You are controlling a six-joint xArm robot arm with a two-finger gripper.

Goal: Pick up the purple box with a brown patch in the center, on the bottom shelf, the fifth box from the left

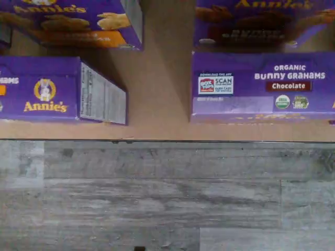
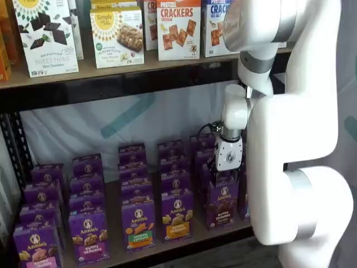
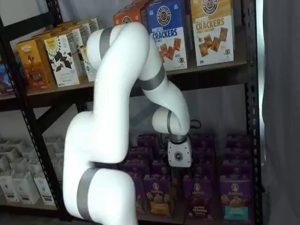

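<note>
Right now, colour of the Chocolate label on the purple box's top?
Dark brown with white lettering on the purple box; wrist view.

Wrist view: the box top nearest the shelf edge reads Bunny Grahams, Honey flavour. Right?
Not quite. In the wrist view the purple box reads "Bunny Grahams" with "Chocolate" on the brown label, not Honey. It does sit near the front edge of the bottom shelf.

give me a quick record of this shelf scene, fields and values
target: purple box with brown band, front of its row
location: bottom shelf, among other purple cartons
neighbour: purple carton with orange band beside it
gripper: white body above the target's row; fingers hidden in both shelf views
grasp: not yet made
upper shelf: cracker boxes
</note>
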